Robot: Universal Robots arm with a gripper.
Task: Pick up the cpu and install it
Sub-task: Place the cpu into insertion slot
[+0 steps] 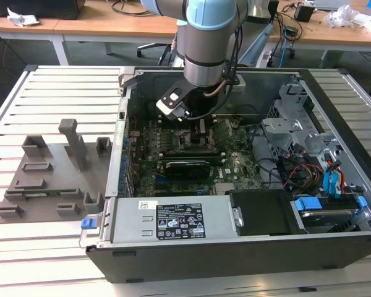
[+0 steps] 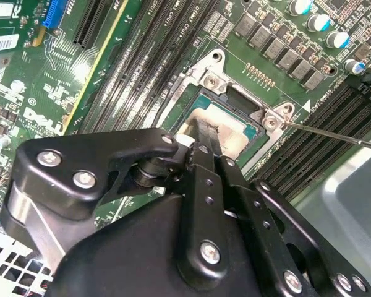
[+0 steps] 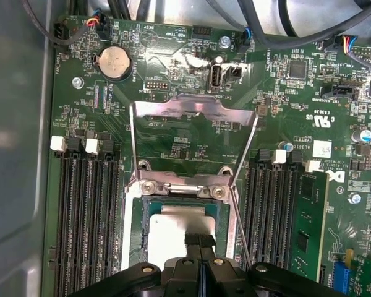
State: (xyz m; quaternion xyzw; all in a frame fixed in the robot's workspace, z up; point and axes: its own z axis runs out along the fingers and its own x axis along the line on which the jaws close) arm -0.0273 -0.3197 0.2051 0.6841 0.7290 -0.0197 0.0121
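The cpu [image 3: 170, 238] lies flat inside the open socket frame [image 3: 179, 189] on the green motherboard [image 3: 191, 133]; its silvery-white top shows in both wrist views [image 2: 234, 133]. My gripper [image 3: 200, 240] is straight over the chip's middle, its two slim black fingers [image 2: 201, 139] pressed together with nothing between them. Whether the tips touch the chip is hidden. The socket's metal load plate [image 3: 195, 108] is swung back and open. In the exterior view the arm [image 1: 207, 55] reaches down into the computer case above the socket [image 1: 195, 139].
Black memory slots [image 3: 86, 216] flank the socket, and a thin lever wire [image 3: 240, 223] runs beside it. A long black card [image 1: 185, 166], the power supply [image 1: 173, 219] and a drive cage with cables [image 1: 315, 161] crowd the case. A grey fixture [image 1: 49, 173] sits outside it.
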